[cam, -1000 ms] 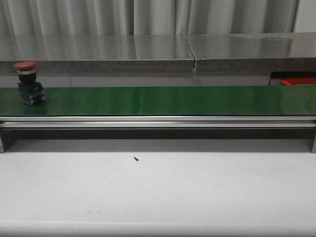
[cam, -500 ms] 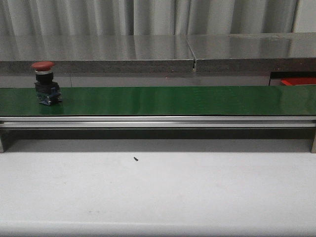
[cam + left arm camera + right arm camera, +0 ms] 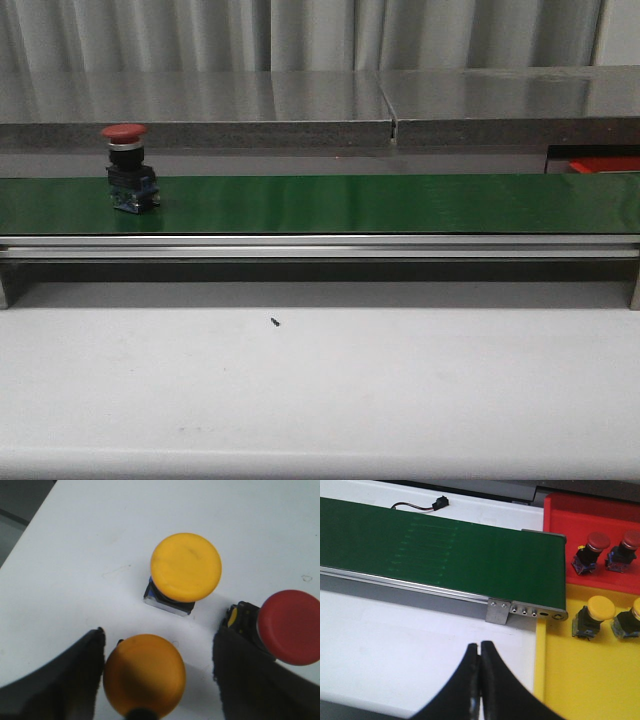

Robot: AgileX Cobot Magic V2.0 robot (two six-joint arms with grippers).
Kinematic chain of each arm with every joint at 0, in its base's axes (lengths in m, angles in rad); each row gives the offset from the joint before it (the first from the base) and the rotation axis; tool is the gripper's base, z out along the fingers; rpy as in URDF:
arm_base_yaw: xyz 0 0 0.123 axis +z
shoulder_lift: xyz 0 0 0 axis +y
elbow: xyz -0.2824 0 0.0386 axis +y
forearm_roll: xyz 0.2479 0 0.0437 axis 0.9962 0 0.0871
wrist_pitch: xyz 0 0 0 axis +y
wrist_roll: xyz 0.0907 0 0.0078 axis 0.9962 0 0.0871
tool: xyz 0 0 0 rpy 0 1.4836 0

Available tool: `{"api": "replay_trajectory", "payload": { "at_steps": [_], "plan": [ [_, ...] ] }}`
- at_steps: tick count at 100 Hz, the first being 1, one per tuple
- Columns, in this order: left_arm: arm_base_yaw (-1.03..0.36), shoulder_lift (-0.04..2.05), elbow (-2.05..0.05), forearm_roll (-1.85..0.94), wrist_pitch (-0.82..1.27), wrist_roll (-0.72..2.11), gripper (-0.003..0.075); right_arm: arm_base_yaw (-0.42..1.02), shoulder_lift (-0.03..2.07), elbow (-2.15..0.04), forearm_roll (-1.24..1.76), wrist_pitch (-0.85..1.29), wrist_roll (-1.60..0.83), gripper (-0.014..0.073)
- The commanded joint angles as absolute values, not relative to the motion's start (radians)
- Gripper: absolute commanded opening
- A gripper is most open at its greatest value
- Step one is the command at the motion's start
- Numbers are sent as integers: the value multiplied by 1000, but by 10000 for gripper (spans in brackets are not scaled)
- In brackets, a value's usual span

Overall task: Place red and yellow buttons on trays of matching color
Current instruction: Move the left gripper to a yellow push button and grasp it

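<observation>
A red button [image 3: 128, 170] stands upright on the green conveyor belt [image 3: 340, 203], toward its left end. My left gripper [image 3: 159, 641] is open over a white surface, its fingers on either side of a yellow button [image 3: 145, 675]; the left finger is close to the cap and the right one is apart from it. Beyond it stand another yellow button [image 3: 186, 567] and a red button [image 3: 290, 627]. My right gripper [image 3: 480, 647] is shut and empty near the belt's end. Beside it, the red tray [image 3: 580, 515] holds two red buttons [image 3: 590, 552] and the yellow tray [image 3: 590, 680] two yellow ones [image 3: 592, 615].
The belt's aluminium rail [image 3: 320, 246] runs across the front view, with white tabletop [image 3: 320, 390] in front of it. A small dark speck [image 3: 274, 322] lies on that top. A black sensor with a cable [image 3: 439, 502] sits behind the belt. Neither arm shows in the front view.
The red button has travelled to the right along the belt, from near the left edge to further in. Nothing else in the front view has moved.
</observation>
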State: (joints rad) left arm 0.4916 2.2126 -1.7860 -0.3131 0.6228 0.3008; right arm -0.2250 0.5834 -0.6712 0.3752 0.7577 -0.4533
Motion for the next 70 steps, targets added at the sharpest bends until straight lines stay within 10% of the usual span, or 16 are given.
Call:
{"api": "replay_trajectory", "payload": {
  "at_steps": [1,30,70],
  "plan": [
    [493,2154,-1819,-331,596,285,283,-224,582,-697,387,702,-459,-67],
    [493,2139,-1819,-334,645,285,-15,-224,582,-697,387,702,-459,-67],
    [493,1982,-1819,-444,715,285,-19,-224,582,-697,387,702,-459,-67]
  ]
}}
